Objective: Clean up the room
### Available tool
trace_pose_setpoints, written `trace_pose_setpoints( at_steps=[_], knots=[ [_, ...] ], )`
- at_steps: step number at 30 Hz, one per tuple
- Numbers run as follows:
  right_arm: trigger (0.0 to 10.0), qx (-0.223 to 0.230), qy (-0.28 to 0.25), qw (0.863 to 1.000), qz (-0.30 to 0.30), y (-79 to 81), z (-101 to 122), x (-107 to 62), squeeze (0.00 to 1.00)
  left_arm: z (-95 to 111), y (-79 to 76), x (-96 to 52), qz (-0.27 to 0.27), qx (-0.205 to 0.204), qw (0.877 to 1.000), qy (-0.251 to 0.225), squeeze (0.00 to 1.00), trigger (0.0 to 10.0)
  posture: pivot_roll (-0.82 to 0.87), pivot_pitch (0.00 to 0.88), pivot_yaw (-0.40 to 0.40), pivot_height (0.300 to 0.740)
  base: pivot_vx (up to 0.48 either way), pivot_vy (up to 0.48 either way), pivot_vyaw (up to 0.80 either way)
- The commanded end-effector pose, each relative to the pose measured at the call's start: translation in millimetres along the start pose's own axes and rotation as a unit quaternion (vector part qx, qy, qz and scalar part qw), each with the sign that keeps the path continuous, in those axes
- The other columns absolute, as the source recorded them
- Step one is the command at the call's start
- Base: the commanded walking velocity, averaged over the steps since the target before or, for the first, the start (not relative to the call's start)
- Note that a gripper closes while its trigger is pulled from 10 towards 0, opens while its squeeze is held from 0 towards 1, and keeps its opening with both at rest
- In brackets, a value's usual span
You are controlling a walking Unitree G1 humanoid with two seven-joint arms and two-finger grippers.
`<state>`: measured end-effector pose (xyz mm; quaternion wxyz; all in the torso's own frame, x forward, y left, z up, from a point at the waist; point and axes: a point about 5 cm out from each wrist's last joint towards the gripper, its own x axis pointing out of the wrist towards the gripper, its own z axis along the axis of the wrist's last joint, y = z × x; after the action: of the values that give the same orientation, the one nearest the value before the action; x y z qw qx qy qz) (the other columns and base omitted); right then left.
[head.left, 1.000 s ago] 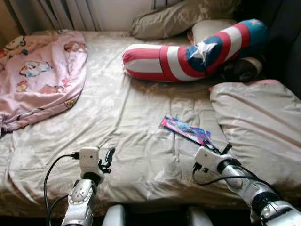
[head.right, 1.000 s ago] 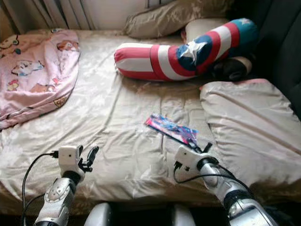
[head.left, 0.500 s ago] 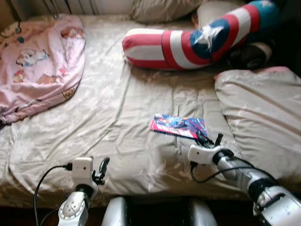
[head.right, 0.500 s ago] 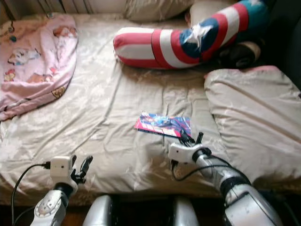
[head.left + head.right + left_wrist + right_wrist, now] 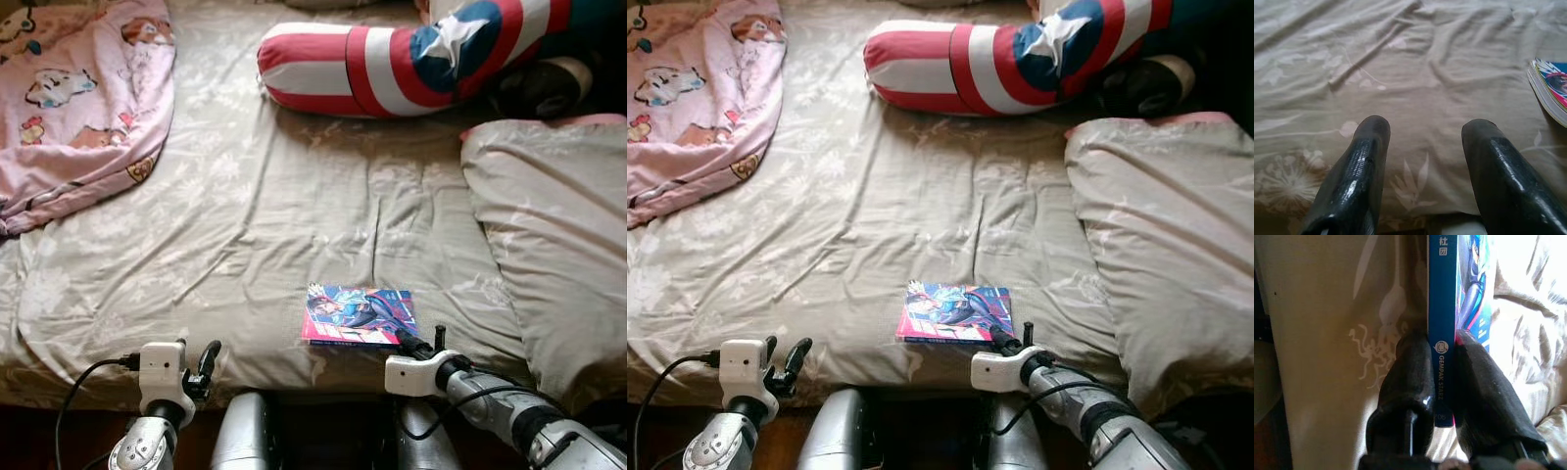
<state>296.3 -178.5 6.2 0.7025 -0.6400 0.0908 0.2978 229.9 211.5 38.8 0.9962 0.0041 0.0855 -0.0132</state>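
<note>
Here the bed (image 5: 274, 196) is carrying a comic book (image 5: 358, 315) near its front edge — the right end effector (image 5: 421, 345) is pinching the book's spine between closed fingers (image 5: 1410, 377). Lifting straight and level should keep the pages from splaying. The left end effector (image 5: 196, 357) is hovering open and empty — its arm low at the bed's edge.

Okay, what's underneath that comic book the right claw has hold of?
The comic book lies on the beige bedsheet near the bed's front edge, with the right claw pinching its spine. Anything beneath its cover is hidden.
</note>
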Motion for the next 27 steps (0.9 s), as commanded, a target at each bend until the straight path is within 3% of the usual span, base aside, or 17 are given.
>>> trace_pose_setpoints(
  at_steps=[1,10,14,20,27],
  knots=[
    [10.0,0.028,0.016,0.999,0.027,20.3,-2.4,-5.4,0.00,-4.0,2.6,-7.4,0.002,0.002,1.000,0.015,0.00,10.0,0.20,0.319,0.016,0.626,0.000,0.000,0.00],
    [10.0,0.018,0.014,0.999,0.036,25.6,-2.1,-7.1,0.00,-1.9,1.0,-13.8,0.002,0.002,1.000,0.022,0.00,10.0,0.20,0.332,0.016,0.626,0.000,0.000,0.00],
    [10.0,-0.024,0.003,0.999,0.030,17.2,-2.1,-4.9,0.00,-1.8,1.8,-16.3,0.006,0.002,1.000,0.026,0.00,10.0,0.21,0.344,0.016,0.626,0.000,0.000,0.00],
    [10.0,-0.051,0.016,0.998,0.017,-2.4,-9.5,-2.1,0.00,-0.9,4.0,-20.1,0.009,0.004,0.999,0.031,0.00,10.0,0.21,0.363,0.017,0.626,0.000,0.000,0.00],
    [10.0,-0.039,0.022,0.999,0.007,-9.9,-10.6,-0.6,0.00,-1.1,3.6,-21.9,0.008,0.005,0.999,0.035,0.00,10.0,0.21,0.372,0.017,0.626,0.000,0.000,0.00]
  ],
)
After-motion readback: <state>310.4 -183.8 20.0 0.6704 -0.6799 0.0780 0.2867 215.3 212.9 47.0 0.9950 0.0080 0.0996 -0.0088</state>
